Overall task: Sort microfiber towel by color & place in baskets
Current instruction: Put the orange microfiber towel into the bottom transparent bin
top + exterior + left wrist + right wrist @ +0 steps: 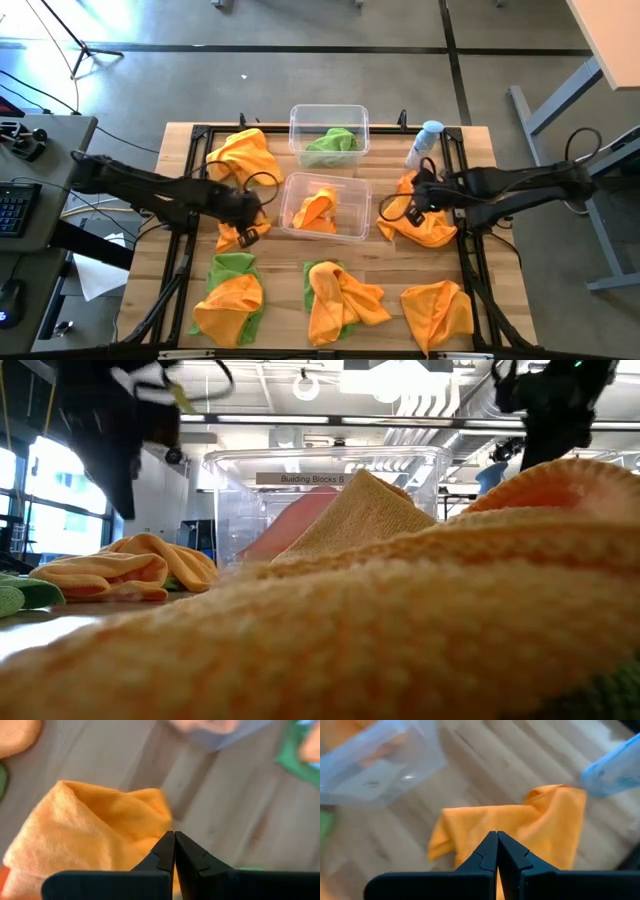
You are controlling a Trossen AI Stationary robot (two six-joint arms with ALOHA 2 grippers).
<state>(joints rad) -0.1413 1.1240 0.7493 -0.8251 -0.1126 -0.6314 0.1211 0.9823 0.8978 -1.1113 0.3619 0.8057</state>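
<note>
Wide wooden tabletop (385, 262) strewn with cloths, two clear baskets in the middle: the far basket (329, 130) holding a green towel (332, 143), the near basket (324, 205) holding an orange towel (316, 210). Left claw (174, 851) hovers with tips pressed together, gripping nothing, over an orange cloth (95, 827) just left of the near basket. Right claw (497, 851), tips also together and empty, hangs above another orange cloth (520, 827) right of that basket, beside the spray bottle (424, 144).
</note>
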